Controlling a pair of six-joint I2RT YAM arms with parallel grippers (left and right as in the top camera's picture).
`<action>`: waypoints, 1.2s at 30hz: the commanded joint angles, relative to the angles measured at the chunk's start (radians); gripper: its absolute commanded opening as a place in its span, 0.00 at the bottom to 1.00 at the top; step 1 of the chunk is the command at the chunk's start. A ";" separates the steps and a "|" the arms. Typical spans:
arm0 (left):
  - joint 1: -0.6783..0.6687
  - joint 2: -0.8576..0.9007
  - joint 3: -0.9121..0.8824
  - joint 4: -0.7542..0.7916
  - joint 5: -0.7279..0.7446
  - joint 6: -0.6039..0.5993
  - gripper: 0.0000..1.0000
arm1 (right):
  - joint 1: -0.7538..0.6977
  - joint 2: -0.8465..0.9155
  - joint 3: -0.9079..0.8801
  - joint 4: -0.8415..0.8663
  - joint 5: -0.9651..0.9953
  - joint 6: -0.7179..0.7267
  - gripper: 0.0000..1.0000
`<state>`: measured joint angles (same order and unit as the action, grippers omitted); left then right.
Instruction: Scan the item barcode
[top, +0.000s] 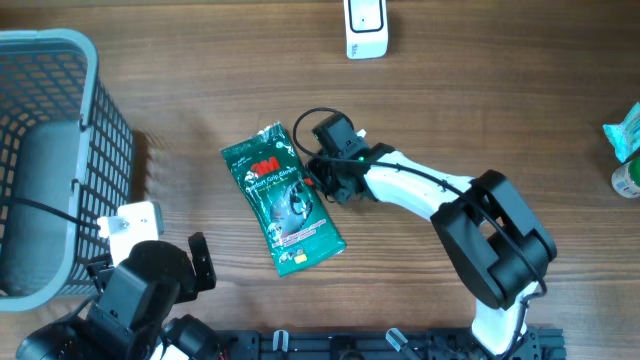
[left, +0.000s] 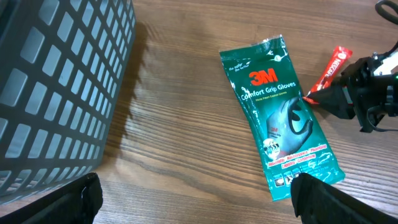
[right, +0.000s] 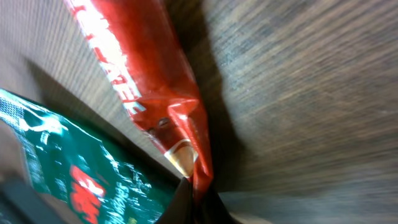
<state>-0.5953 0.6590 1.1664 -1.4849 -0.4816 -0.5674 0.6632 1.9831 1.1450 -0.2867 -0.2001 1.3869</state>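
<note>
On the table (top: 480, 90), a grey basket (top: 50, 150) fills nine o'clock. A green glove packet (top: 283, 200) lies at centre. At the packet's three o'clock edge, the right tool (top: 317, 182) is clamped on the end of a red sachet (left: 329, 70). The left tool (left: 194, 202), at seven o'clock, gapes wide with nothing in it.

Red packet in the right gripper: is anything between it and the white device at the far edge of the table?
Nothing visible. The right gripper is shut on the end of the red packet; only bare table lies from there to the white device. The green glove pack lies beside it, off that path.
</note>
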 joint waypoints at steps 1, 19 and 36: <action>0.005 -0.003 0.012 0.002 0.001 -0.017 1.00 | -0.016 -0.015 -0.021 -0.211 0.012 -0.133 0.04; 0.005 -0.003 0.012 0.002 0.002 -0.017 1.00 | -0.193 -0.540 0.042 -0.779 -0.659 0.155 0.04; 0.005 -0.003 0.012 0.002 0.002 -0.017 1.00 | -0.193 -0.540 0.042 -0.837 -0.654 0.031 0.04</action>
<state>-0.5953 0.6590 1.1664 -1.4849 -0.4816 -0.5674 0.4713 1.4532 1.1809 -1.1198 -0.9371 1.4273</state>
